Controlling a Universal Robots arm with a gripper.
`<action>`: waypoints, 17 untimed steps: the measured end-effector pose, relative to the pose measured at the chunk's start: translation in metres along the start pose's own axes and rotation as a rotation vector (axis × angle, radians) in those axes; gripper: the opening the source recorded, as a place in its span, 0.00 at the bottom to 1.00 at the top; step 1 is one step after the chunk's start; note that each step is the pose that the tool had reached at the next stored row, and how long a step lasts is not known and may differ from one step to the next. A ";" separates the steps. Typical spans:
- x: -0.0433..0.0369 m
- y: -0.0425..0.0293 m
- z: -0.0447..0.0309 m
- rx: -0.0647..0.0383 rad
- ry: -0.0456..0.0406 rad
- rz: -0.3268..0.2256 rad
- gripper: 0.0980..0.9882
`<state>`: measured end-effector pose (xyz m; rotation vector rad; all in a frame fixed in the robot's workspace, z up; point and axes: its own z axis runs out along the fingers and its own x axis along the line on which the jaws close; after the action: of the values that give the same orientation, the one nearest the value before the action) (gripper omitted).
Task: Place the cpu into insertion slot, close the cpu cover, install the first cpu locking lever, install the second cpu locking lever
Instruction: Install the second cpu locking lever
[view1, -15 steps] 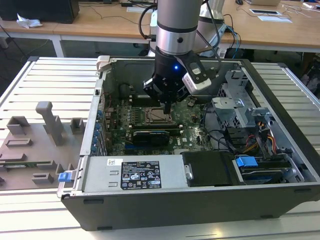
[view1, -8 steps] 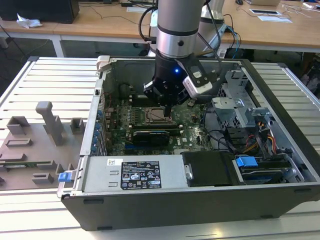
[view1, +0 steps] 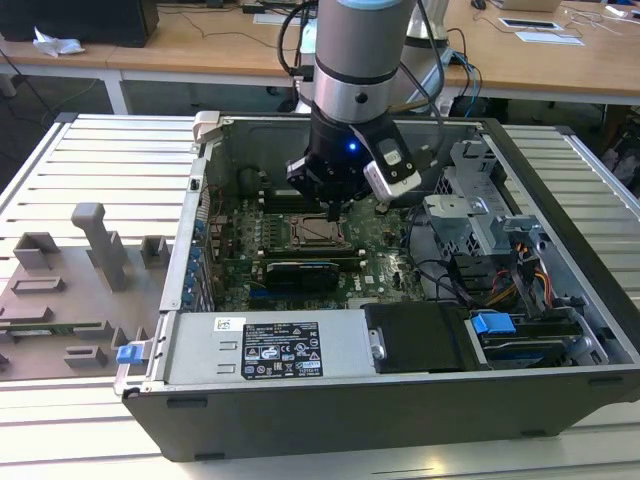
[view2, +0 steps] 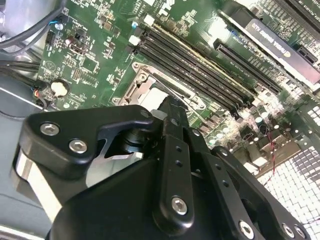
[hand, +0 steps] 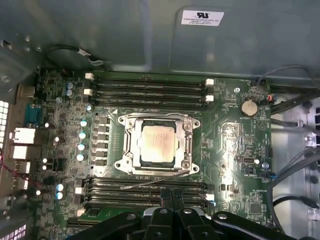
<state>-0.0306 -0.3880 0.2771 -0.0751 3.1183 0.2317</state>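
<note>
An open computer case (view1: 560, 300) is seen lying on a slatted metal table (view1: 90, 160), the green motherboard (hand: 235, 145) exposed inside. At the board's centre the cpu (hand: 157, 142) is seated in the insertion slot (hand: 131, 161), the cpu cover (hand: 187, 131) closed around it. The gripper (hand: 171, 197) is poised over the slot, jaws pressed together, nothing held.
</note>
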 end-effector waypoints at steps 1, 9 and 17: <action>0.0000 -0.0002 0.0010 0.000 0.0001 0.000 0.01; 0.0003 -0.0030 0.0158 0.000 0.0001 0.000 0.01; 0.0004 -0.0043 0.0244 0.000 0.0002 0.000 0.01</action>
<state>-0.0305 -0.3887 0.2523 -0.0753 3.1184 0.2316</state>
